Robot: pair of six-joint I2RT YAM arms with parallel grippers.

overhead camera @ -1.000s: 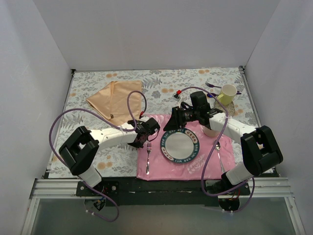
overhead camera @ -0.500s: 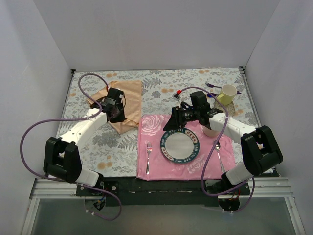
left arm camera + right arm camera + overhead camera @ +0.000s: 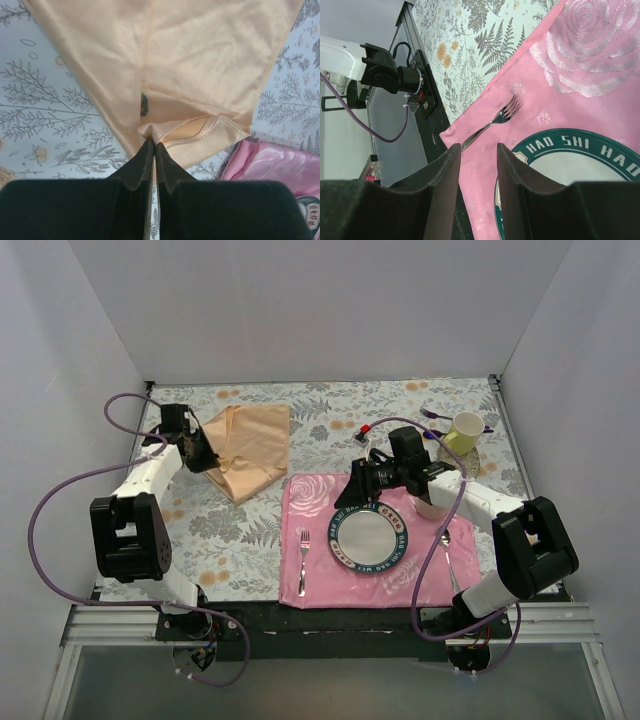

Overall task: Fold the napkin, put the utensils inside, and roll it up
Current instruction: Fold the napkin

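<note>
The shiny peach-gold satin napkin point(image 3: 250, 445) lies loosely folded on the floral-printed table point(image 3: 330, 410), just left of the pink rose-printed placemat point(image 3: 315, 495). Light, limp and probably slippery, it is best pinched at a hemmed corner, where the clenched left pincer point(image 3: 153, 144) grips it; the right pincer point(image 3: 478, 148) hangs released and empty.

1. Here's the shiny peach-gold satin napkin point(image 3: 250, 445), plain and unpatterned, lying folded in layers on the far-left part of the floral worktop point(image 3: 230, 540).
2. A stitched seam runs down its middle, and the cloth is mostly flat.
3. At its left corner the fabric puckers and the hemmed layers gape, pinched between the closed tips of the left gripper point(image 3: 152, 146).
</note>
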